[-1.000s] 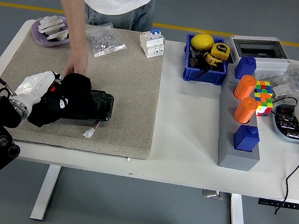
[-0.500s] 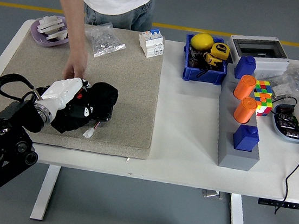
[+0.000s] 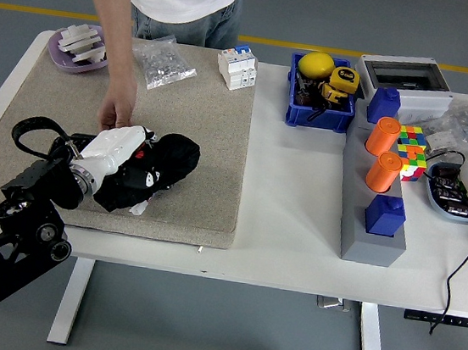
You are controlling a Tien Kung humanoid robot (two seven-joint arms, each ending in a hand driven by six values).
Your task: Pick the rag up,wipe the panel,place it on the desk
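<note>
- The robot's left hand point(image 3: 117, 150) is coming in from the near left corner, sitting on the beige mat point(image 3: 214, 130). It's wearing a white cover and it's bunched up against the black rag point(image 3: 153, 169).
- The rag is lying on the near part of the mat, draped over most of the dark panel underneath it. I honestly can't make out the panel's edges from here, it's nearly all hidden.
- Fingers look like they're curling down into the rag and clutching it, pressing it flat against what's under it.
- A person in a white shirt is standing at the far side, and their hand point(image 3: 115, 113) is reaching down to the mat just on the far side of the robot's hand. Can't tell if it's touching the panel or only the mat.
- Far left on the mat, a purple dish point(image 3: 69, 59) is holding some white parts, with a clear bag point(image 3: 164, 64) beside it to the right.
- Off the mat to the right, a blue bin point(image 3: 297, 113) is carrying yellow stuff, and further right two orange cylinders point(image 3: 385, 135) are standing on a grey block point(image 3: 363, 238), next to a colourful cube point(image 3: 411, 151).
</note>
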